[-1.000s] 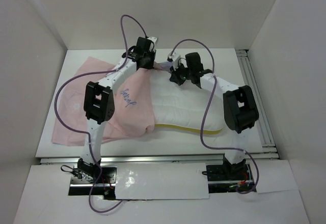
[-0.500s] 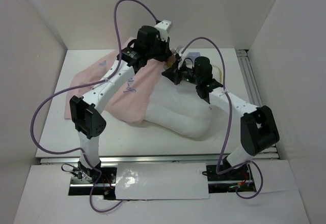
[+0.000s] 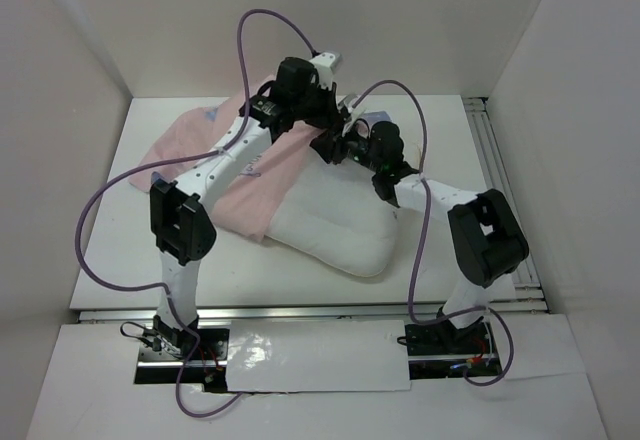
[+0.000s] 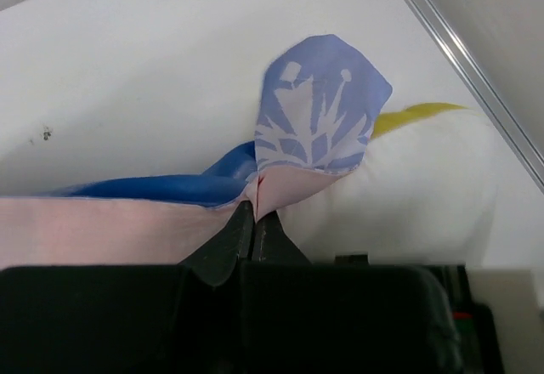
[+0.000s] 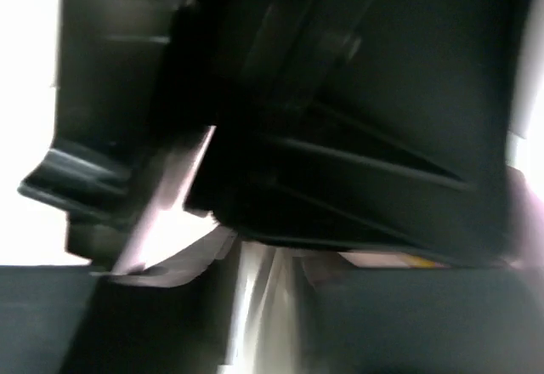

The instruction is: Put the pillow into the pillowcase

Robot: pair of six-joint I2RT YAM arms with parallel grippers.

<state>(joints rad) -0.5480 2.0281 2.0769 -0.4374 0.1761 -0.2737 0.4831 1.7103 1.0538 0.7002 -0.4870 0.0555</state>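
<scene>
Standing at the near edge, I see the left arm point(image 3: 180, 225) and right arm point(image 3: 487, 240) rise from their bases and lean away over the white desk point(image 3: 110, 260). The pillow point(image 3: 335, 230) lies at the middle of the desk, plump and white, with one rounded corner pointing back toward the right arm's base. Its left part is covered by the pale pink pillowcase point(image 3: 255, 200), which spreads out flat to the left and toward the far side of the desk. Whether that part of the pillow is truly inside the case or only under it, I cannot tell. Along the right side of the desk runs a metal rail point(image 3: 505, 190). Farther back, both arms meet over the far end of the pillow. The left fingers point(image 4: 246, 225) are clenched tight on the seam at the edge of the pillowcase. Just beyond them a flap of the case point(image 4: 319, 110) stands up, showing blue cloth with white snowflakes. The yellow piping point(image 4: 416, 115) of the pillow peeks out beside that flap. The right fingers point(image 3: 333, 147) hang just beside the left ones at the same far end of the pillow. Their own camera gives only a dark blur, so I cannot tell whether they are released or grasping anything.
</scene>
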